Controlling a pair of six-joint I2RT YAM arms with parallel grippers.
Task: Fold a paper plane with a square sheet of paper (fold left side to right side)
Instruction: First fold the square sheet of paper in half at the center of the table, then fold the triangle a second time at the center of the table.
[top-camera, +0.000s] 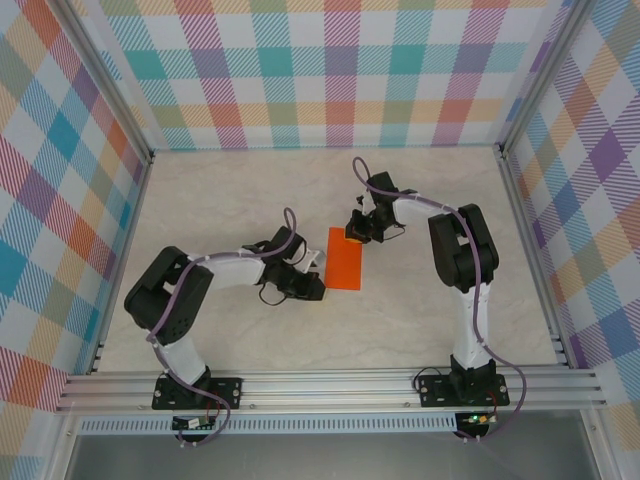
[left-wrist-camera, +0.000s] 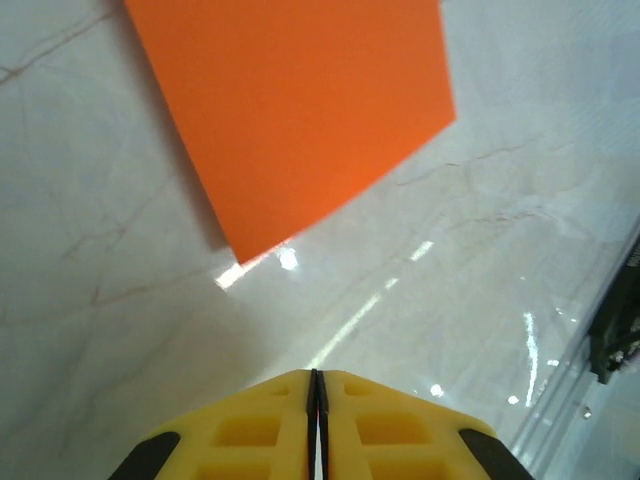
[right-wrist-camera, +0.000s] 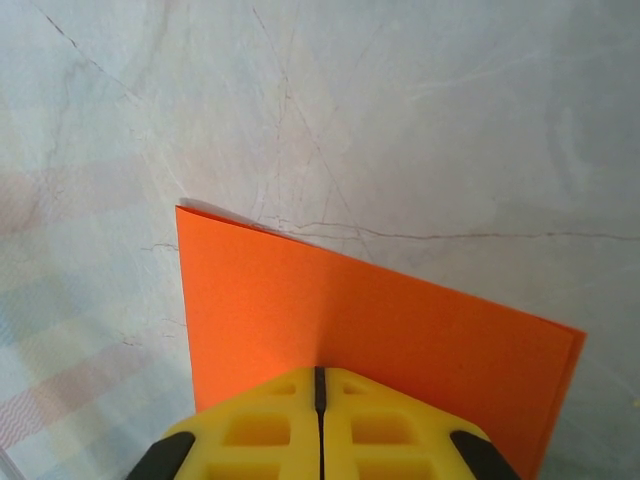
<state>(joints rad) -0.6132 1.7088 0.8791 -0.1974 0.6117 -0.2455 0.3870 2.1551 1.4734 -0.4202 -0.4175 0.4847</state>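
Starting at the left gripper (left-wrist-camera: 315, 376), its yellow fingers (left-wrist-camera: 250, 432) were closed flush against each other, with only a dark seam between them and nothing held. They stood just short of the nearest corner of the square sheet of paper (left-wrist-camera: 300, 110), apart from it, with bare table (left-wrist-camera: 120, 300) in between.

The right gripper (right-wrist-camera: 320, 374) likewise had its jaws together, with no paper visible in the seam. Its tips sat over one short edge of the sheet. Whether they pressed on the paper or merely hovered above it could not be told from the wrist view.

The sheet lay flat near the middle of the table between the two arms. In the overhead view it read as a narrow orange rectangle, and a second layer showed along two of its edges. The left-to-right fold was therefore judged to be made, though the firmness of its crease could not be confirmed.

Risks noted:
- If the crease was soft, lifting the right tips could let the upper layer spring open.
- Any sideways drag by those tips could shear the upper layer off the lower one and spoil the edge alignment.
- The tabletop was glossy, so a forward nudge from the closed left fingers could skate or skew the whole sheet.
- Thin paper pushed at a corner could buckle rather than slide.
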